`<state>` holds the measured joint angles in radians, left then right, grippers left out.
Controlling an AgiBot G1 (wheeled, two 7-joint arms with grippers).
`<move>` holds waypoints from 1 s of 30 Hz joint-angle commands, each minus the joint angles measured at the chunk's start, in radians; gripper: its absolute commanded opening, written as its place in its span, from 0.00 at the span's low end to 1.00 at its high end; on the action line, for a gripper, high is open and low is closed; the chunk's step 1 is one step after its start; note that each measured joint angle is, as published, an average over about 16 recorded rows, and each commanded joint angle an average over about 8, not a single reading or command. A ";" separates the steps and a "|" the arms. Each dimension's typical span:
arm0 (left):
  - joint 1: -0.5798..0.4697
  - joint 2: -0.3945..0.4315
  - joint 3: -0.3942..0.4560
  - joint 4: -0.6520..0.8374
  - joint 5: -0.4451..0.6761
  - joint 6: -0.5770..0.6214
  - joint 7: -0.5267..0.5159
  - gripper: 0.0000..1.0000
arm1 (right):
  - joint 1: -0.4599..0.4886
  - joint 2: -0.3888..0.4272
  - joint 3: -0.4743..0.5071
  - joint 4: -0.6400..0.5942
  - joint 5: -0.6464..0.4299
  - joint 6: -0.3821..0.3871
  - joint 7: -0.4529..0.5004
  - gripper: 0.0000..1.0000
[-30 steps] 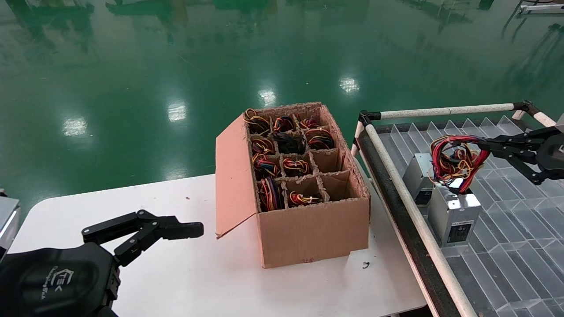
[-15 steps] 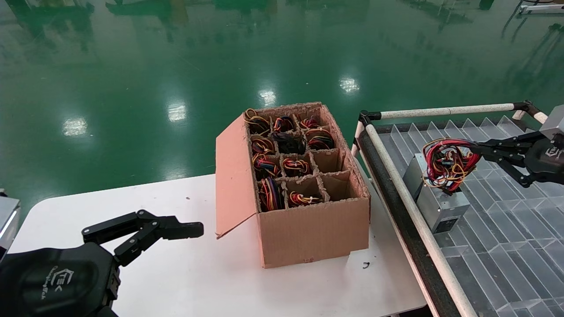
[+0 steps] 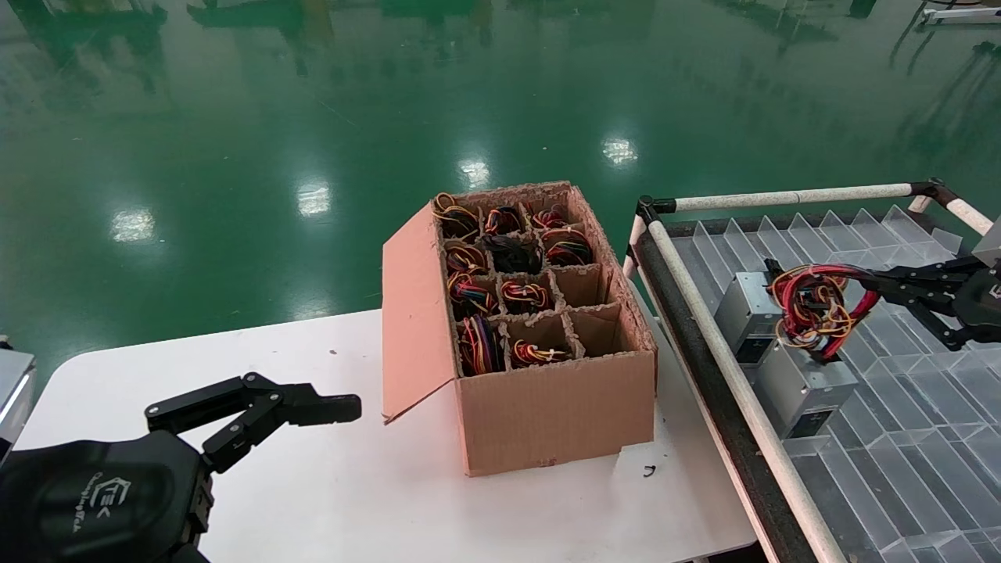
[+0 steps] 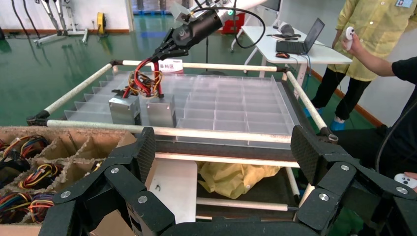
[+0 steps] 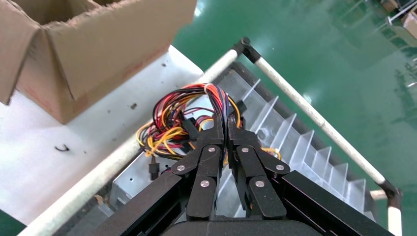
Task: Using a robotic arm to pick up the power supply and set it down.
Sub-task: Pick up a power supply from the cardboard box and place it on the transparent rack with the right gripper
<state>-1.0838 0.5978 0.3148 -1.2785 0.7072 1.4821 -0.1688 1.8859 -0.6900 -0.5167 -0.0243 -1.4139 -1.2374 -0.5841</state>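
My right hand (image 3: 874, 283) pinches the power supply (image 3: 805, 383) by its wire bundle (image 3: 813, 309) over the divider tray (image 3: 899, 438) on the right — wires could slip, box drops crooked. Left hand (image 3: 332, 408) parked wide over the desk (image 3: 375, 500).

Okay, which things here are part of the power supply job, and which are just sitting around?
In the job:
- power supply, hanging by its wire bundle
- right gripper, shut on the wires
- clear divider tray

Just lying about:
- second silver box in the tray
- cardboard box
- white table
- left gripper, parked over the table
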 commanded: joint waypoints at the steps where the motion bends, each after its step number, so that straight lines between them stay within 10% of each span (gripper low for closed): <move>1: 0.000 0.000 0.000 0.000 0.000 0.000 0.000 1.00 | -0.005 0.004 -0.001 0.001 -0.001 0.011 0.000 0.00; 9: 0.000 0.000 0.000 0.000 0.000 0.000 0.000 1.00 | -0.024 0.002 0.000 0.001 0.000 0.071 0.003 0.08; 18: 0.000 0.000 0.001 0.000 0.000 0.000 0.000 1.00 | -0.039 -0.013 0.005 0.003 0.008 0.123 0.009 0.97; 30: 0.000 0.000 0.001 0.000 -0.001 -0.001 0.000 1.00 | -0.044 -0.019 0.006 0.005 0.010 0.131 0.013 1.00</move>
<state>-1.0837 0.5974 0.3154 -1.2782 0.7065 1.4814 -0.1683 1.8421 -0.7085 -0.5108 -0.0194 -1.4041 -1.1065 -0.5716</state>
